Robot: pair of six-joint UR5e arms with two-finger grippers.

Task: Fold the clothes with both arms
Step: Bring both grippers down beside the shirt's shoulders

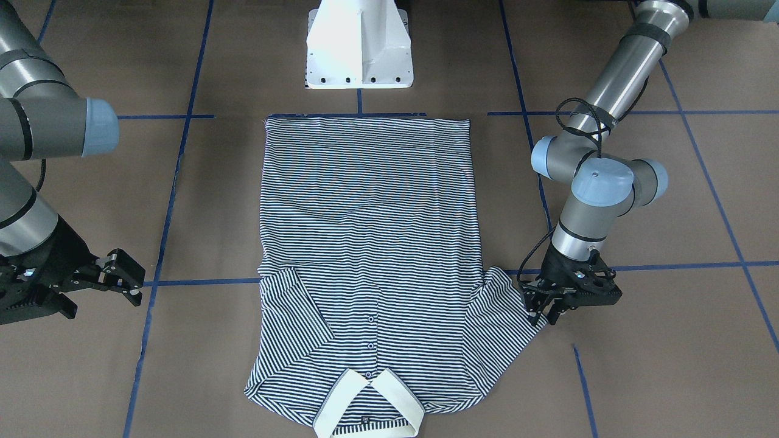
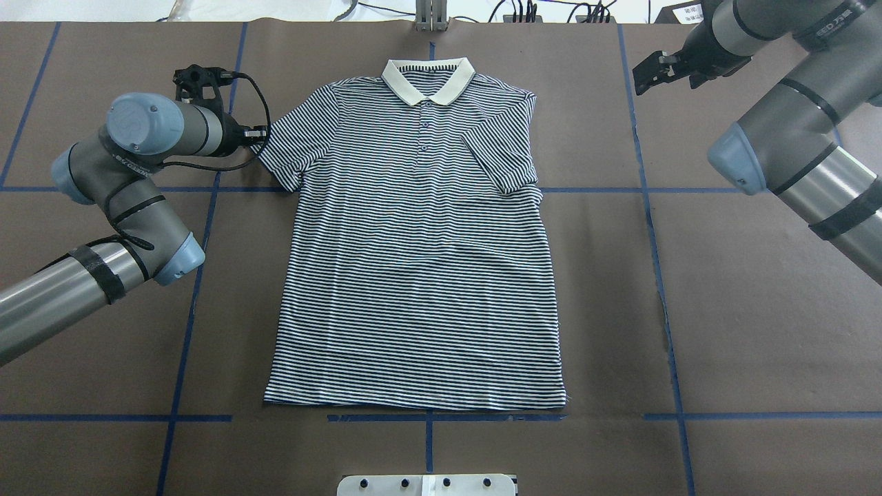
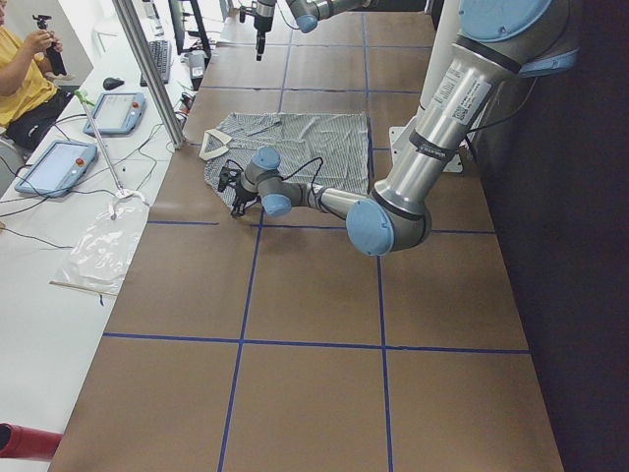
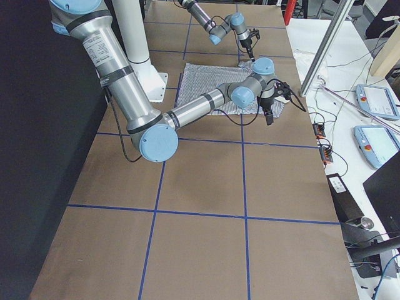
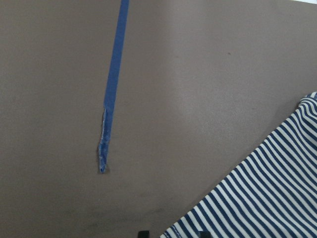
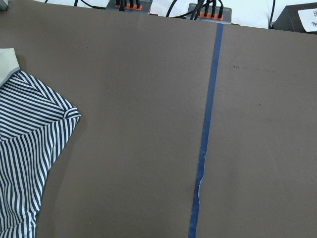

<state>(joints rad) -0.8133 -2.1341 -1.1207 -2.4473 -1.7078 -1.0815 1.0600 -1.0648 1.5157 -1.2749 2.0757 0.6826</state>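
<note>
Finding: the polo shirt (image 2: 413, 275) lies flat and face up at the middle of the counter (image 2: 723, 310). Its long axis runs from the hem at the robot's edge to the cream collar (image 2: 396, 72) at the operators' edge.

Sleeves: the sleeve on the robot's right (image 2: 499, 155) is already turned in over the chest. The left sleeve (image 2: 286, 151) is spread out flat toward the counter's left edge.

Left gripper (image 1: 543, 313): low at the cuff of the spread sleeve, pointing down. Its fingers (image 1: 554, 313) stand apart. In the left wrist view the cuff hem appears to sit between the two tips, not yet clamped. From these fingers the shirt body lies toward the counter's right edge, across the shirt's long axis.

Right gripper (image 1: 125, 281): well apart from the cloth, near the operators' edge, well short of the right edge. Its fingers are apart and hold nothing.

Judgement: the left arm is far the nearer to the remaining sleeve. The coming move looks like a pinch on the cuff, then a carry inward toward the placket.
</note>
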